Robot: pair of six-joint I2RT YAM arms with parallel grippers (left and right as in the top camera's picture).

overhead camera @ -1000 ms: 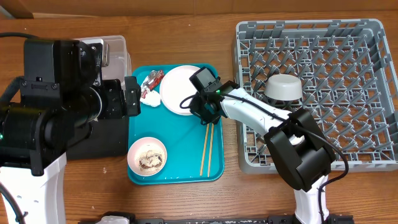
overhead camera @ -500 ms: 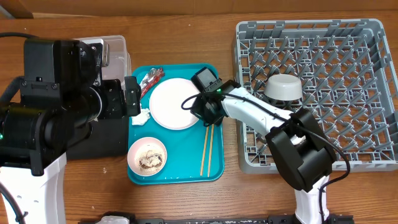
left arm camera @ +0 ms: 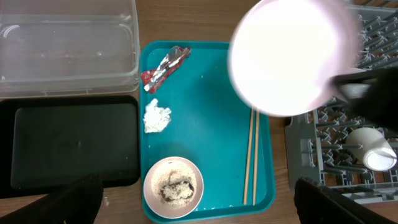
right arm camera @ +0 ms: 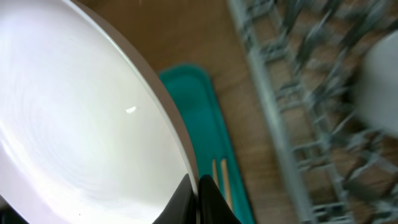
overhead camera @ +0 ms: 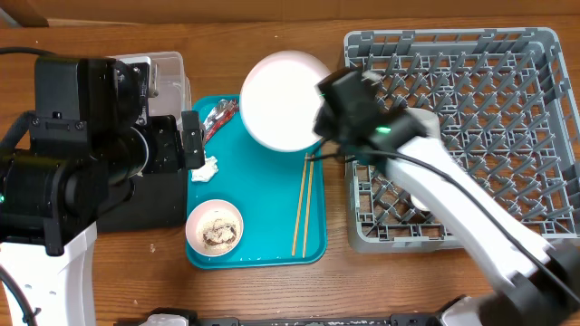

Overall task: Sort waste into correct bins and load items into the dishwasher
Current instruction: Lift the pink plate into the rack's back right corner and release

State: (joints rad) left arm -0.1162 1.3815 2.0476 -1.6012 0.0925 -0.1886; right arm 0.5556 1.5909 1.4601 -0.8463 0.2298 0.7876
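Note:
My right gripper (overhead camera: pixel 326 113) (right arm camera: pixel 198 180) is shut on the rim of the pale pink plate (overhead camera: pixel 283 100) (left arm camera: pixel 289 56) (right arm camera: pixel 81 124). It holds the plate in the air over the teal tray's far right corner, beside the dishwasher rack (overhead camera: pixel 544 54). On the tray lie the red-and-silver wrapper (overhead camera: pixel 220 118) (left arm camera: pixel 165 65), the white napkin (overhead camera: pixel 207 168) (left arm camera: pixel 157 117), the chopsticks (overhead camera: pixel 304 204) (left arm camera: pixel 250 155) and a small bowl of rice and scraps (overhead camera: pixel 215 226) (left arm camera: pixel 173 188). High over the tray's left side, my left gripper (overhead camera: pixel 193 140) (left arm camera: pixel 198 183) hangs open and empty.
The teal tray (overhead camera: pixel 272 181) sits mid-table. Left of it are the clear tub (overhead camera: pixel 172 72) (left arm camera: pixel 68 43) and the black tray (overhead camera: pixel 154 208) (left arm camera: pixel 74 143). A white cup (left arm camera: pixel 373 146) lies in the rack's near left part. My right arm crosses the rack's left half.
My right gripper has lifted the plate off the tray, up and toward the rack. The napkin that lay beside the plate still shows. The left arm has not moved.

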